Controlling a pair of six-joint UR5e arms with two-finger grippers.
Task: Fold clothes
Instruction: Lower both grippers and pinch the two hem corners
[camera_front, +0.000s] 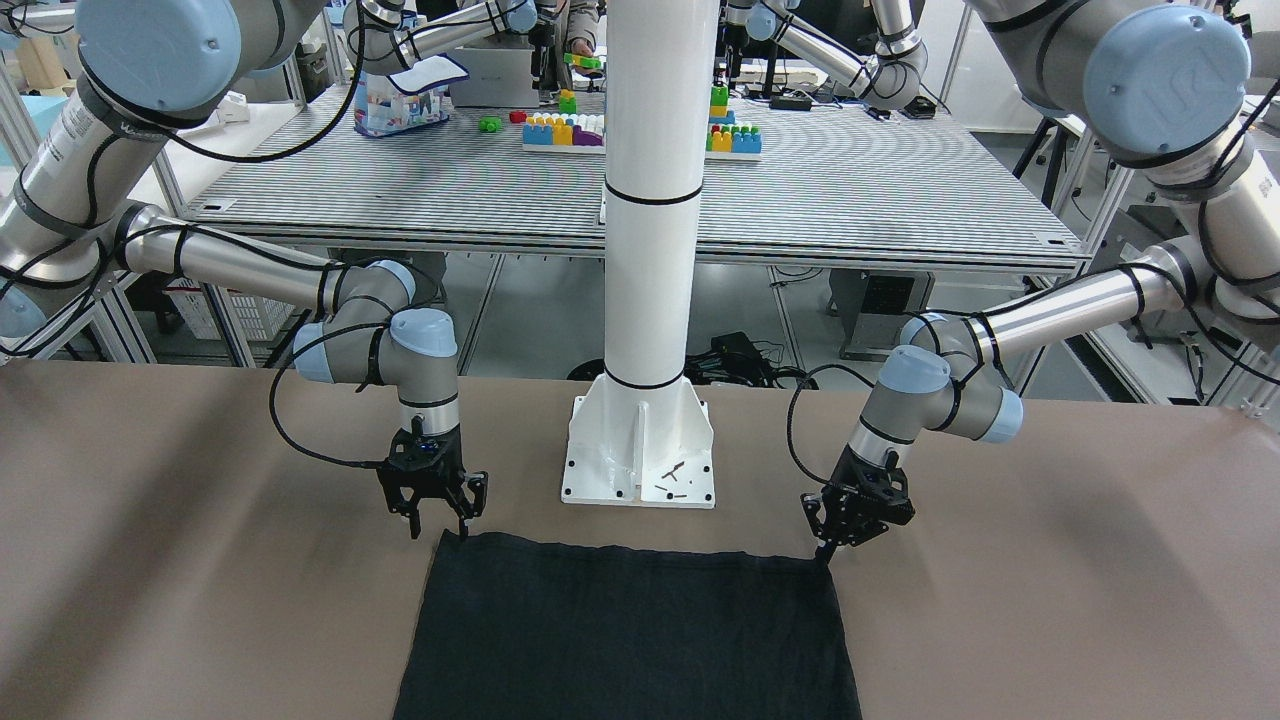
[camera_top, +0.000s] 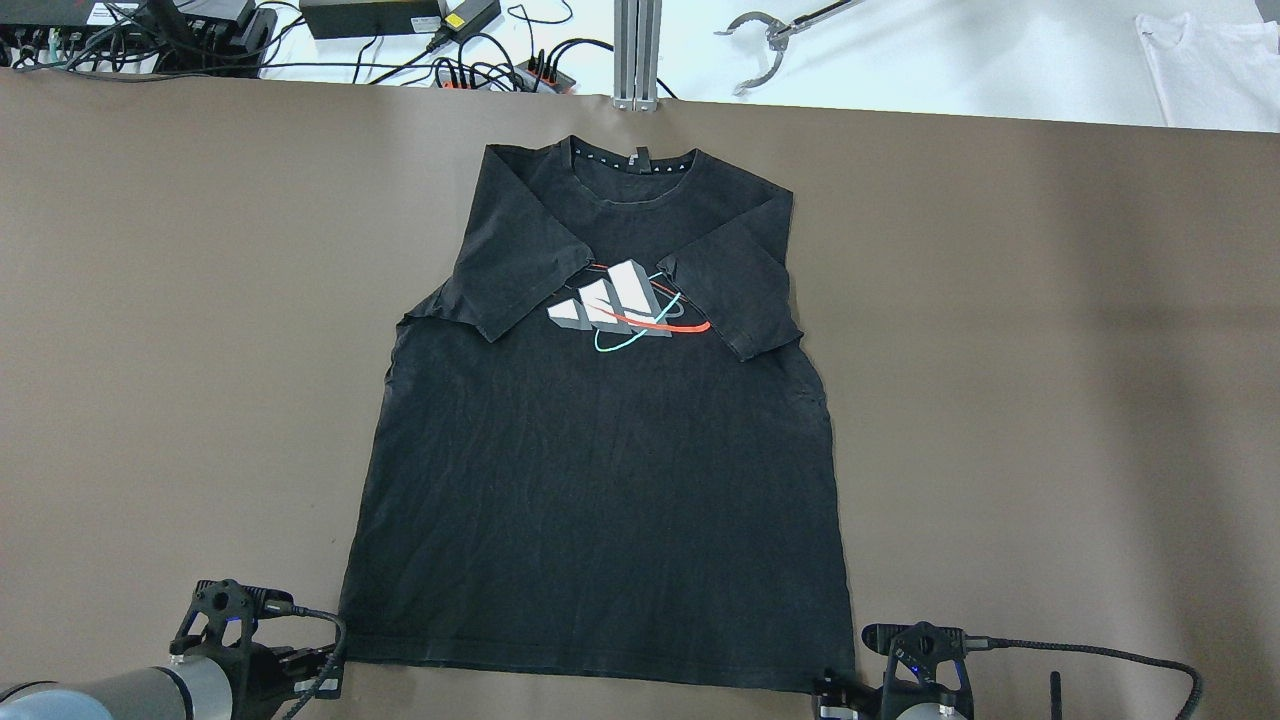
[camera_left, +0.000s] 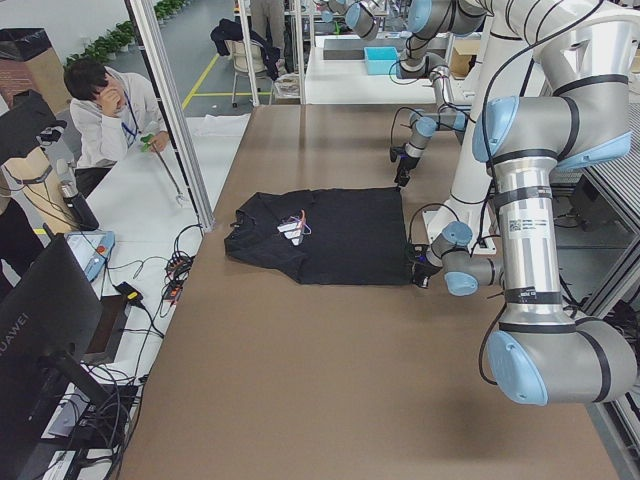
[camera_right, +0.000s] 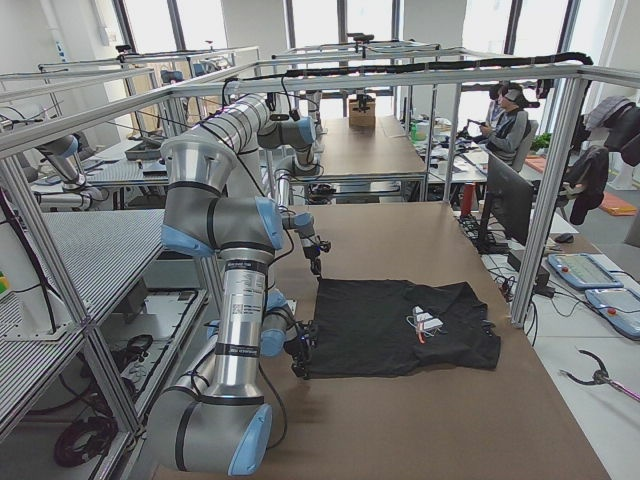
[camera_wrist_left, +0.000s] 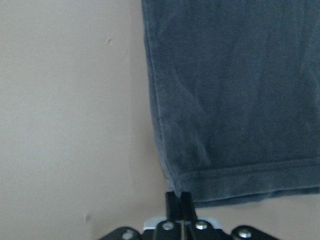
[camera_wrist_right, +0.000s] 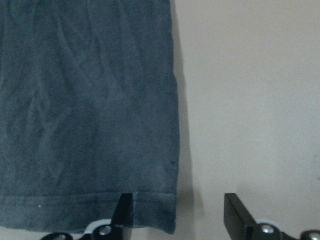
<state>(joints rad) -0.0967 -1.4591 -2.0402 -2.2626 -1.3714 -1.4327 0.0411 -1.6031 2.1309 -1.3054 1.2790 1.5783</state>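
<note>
The clothes are one black T-shirt (camera_top: 600, 480) with a white and red chest logo (camera_top: 625, 308). It lies flat on the brown table with both sleeves folded inward and its hem toward me. My left gripper (camera_wrist_left: 176, 197) is shut on the hem's corner on my left, and it also shows in the front view (camera_front: 822, 550). My right gripper (camera_wrist_right: 180, 205) is open at the hem's other corner. One finger (camera_wrist_right: 125, 207) is over the hem and the other is over bare table. It also shows in the front view (camera_front: 440, 528).
The white pole's base plate (camera_front: 640, 450) stands just behind the hem between my arms. A grabber tool (camera_top: 770, 40), cables and a white cloth (camera_top: 1200, 60) lie beyond the table's far edge. A person (camera_left: 105, 110) sits there.
</note>
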